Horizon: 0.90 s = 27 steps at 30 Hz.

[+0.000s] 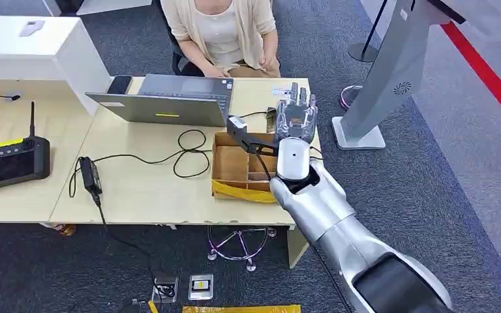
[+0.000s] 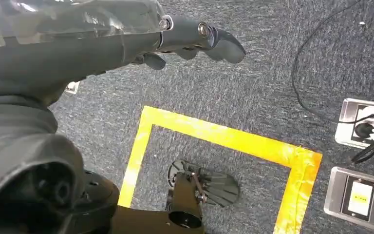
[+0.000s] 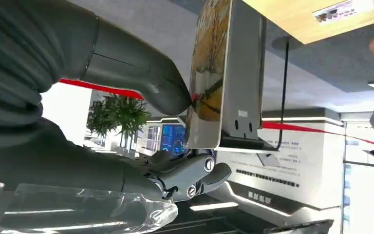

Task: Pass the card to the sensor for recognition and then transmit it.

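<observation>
Right hand (image 3: 175,141): pinches card (image 3: 205,78) between thumb and fingers, over worktop (image 1: 143,189). Left hand (image 2: 175,41): empty, fingers loosely apart, above carpet floor (image 2: 253,87).

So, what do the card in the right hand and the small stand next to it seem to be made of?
The card, pinched by the right hand, looks like glossy plastic or laminated board: thin, rigid, with a printed picture that catches light. The sensor stand looks like matte grey painted metal or hard plastic: flat panel, small slots, crisp edges. I cannot tell which.
</observation>
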Each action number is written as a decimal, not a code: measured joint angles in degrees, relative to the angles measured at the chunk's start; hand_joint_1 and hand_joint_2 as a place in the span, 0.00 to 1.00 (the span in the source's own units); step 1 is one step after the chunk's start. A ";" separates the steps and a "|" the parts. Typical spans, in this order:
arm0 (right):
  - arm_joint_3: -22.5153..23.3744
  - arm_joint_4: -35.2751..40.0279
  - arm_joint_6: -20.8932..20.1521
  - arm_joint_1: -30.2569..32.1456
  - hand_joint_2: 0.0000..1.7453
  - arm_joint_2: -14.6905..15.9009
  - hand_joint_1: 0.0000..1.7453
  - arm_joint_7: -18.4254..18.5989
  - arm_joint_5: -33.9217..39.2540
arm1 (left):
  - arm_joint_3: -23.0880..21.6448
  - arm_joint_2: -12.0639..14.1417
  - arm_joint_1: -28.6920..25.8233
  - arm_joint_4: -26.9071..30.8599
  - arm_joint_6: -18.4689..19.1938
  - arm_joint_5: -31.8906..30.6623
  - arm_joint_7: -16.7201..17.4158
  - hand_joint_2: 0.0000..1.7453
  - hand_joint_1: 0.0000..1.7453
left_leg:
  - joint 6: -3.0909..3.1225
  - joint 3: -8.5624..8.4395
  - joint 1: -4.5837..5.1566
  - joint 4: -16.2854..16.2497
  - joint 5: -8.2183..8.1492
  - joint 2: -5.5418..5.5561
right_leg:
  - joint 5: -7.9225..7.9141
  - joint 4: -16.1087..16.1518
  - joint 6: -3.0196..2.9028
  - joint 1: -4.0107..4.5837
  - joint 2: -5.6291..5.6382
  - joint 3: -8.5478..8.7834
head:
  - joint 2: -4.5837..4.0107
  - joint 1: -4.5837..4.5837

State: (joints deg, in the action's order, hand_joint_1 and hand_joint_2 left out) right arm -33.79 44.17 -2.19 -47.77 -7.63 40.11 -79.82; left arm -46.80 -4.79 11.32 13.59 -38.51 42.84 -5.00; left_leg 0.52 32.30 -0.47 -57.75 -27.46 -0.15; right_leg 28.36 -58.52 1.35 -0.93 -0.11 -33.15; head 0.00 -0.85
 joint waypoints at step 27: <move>6.56 3.26 -3.04 1.99 1.00 1.31 1.00 0.02 -3.21 | 0.00 -0.98 0.85 0.00 -0.24 -1.44 1.31 0.00 0.00 | 0.00 -0.01 0.00 -0.01 0.00 -0.01 | 0.00 0.00 0.00 0.00 0.03 0.00 | 0.00 0.02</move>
State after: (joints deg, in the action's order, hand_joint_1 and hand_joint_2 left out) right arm -27.23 47.43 -5.22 -45.78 -6.32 40.13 -83.04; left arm -46.80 -5.77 12.17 13.59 -38.75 41.40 -3.70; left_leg 0.52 32.29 -0.46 -57.76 -27.46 -0.17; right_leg 28.36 -58.52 1.35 -0.93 -0.07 -33.15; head 0.00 -0.83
